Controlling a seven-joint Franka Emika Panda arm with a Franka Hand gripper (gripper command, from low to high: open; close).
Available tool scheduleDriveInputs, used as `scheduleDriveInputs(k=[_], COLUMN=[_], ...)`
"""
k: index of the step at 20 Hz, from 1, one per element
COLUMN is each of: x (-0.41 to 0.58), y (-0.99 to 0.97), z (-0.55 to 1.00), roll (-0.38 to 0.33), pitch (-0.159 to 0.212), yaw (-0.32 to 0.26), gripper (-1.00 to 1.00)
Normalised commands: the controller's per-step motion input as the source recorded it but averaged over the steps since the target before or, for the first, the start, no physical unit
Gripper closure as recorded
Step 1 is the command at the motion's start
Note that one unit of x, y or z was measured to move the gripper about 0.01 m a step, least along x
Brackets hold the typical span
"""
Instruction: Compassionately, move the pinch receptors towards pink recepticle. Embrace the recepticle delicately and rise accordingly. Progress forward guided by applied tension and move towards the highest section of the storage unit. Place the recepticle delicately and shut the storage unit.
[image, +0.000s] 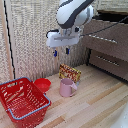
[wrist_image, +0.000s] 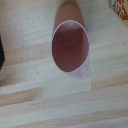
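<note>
The pale-pink mug (image: 66, 87) stands upright on the wooden floor, its handle toward the exterior view's right. My gripper (image: 61, 51) hangs well above it, a little to the exterior view's left, with its two blue-tipped fingers (image: 67, 50) apart and empty. The wrist view looks straight down into the mug (wrist_image: 70, 45); one fingertip shows at its left edge. The dark-brown dresser (image: 120, 74) stands at the exterior view's right. Its uppermost drawer (image: 107, 37) seems to stick out in front of the lower drawer (image: 111, 61).
A red wire basket (image: 22, 100) with a blue rim sits at the exterior view's lower left. A red shallow bowl (image: 42, 84) lies beside it. A yellow-and-red patterned box (image: 70, 73) stands just behind the mug and shows in the wrist view (wrist_image: 120, 7).
</note>
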Motion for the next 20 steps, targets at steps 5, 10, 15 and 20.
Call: scheduleDriveInputs(k=[5, 10, 15, 20], x=[-0.304, -0.308, -0.266, -0.273], y=[-0.13, -0.20, -0.21, -0.21], z=[-0.25, -0.27, -0.33, -0.35], roll=[0.003, 0.000, 0.000, 0.000], pitch=[-0.007, 0.000, 0.000, 0.000], yaw=[-0.046, -0.023, 0.000, 0.000], gripper=[-1.00, -1.00, -1.00, -1.00])
